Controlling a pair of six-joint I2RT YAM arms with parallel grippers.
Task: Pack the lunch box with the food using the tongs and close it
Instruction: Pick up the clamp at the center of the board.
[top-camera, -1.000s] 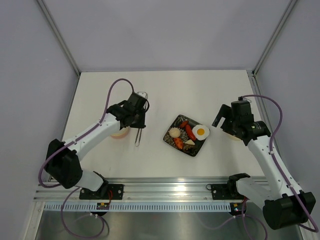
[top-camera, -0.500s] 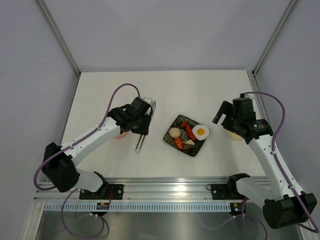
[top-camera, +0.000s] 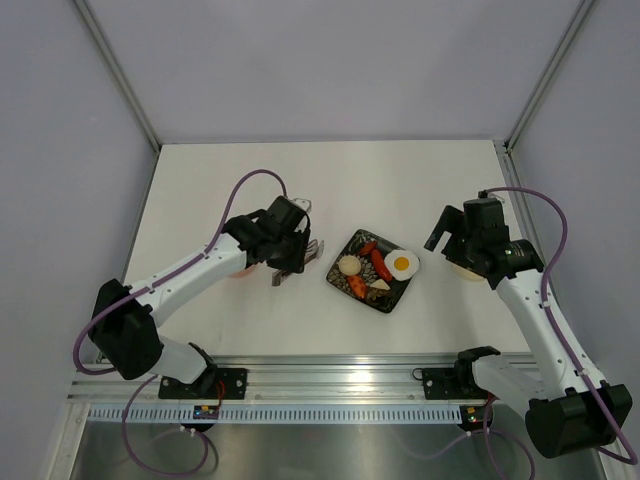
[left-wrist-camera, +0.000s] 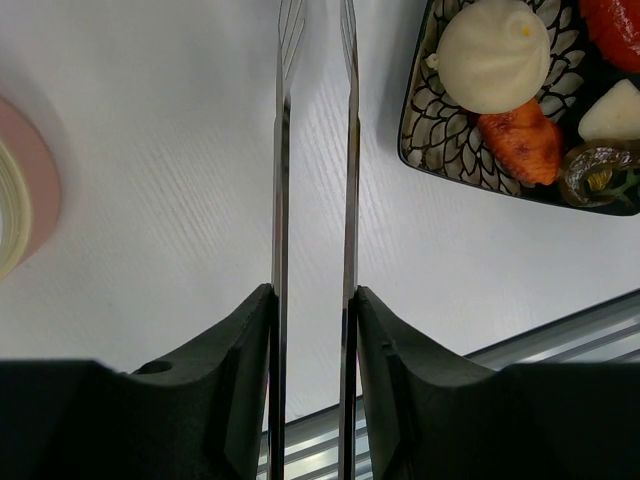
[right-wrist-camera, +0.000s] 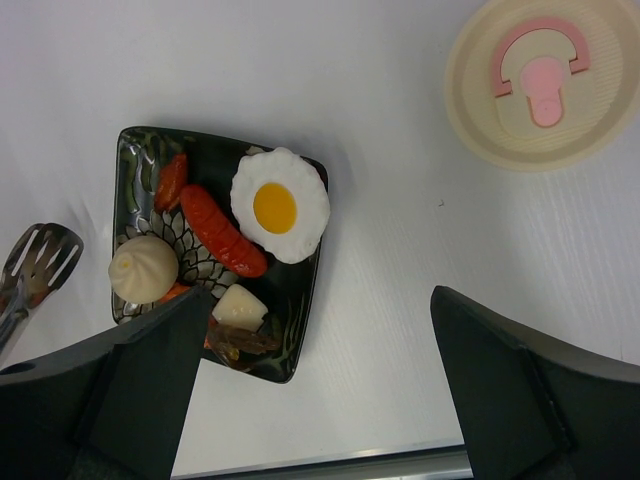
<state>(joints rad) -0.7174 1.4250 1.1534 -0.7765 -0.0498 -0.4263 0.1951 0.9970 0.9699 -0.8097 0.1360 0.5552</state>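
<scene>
Left pincer (left-wrist-camera: 313, 300) around slim metal tongs (left-wrist-camera: 350, 150)

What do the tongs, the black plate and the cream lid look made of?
Long slim grey-silver tongs: polished metal, judging by mirror-like reflections. Black square plate: glossy, perhaps glazed ceramic or plastic, pale pattern. Round cream lid: matt plastic, seemingly, with pink mark.

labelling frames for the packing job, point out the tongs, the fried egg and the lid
tongs (left-wrist-camera: 349, 150), left wrist view, on the right-hand metal arm
fried egg (right-wrist-camera: 275, 207), right wrist view, on the yolk
lid (right-wrist-camera: 545, 90), right wrist view, on its pink mark
</scene>
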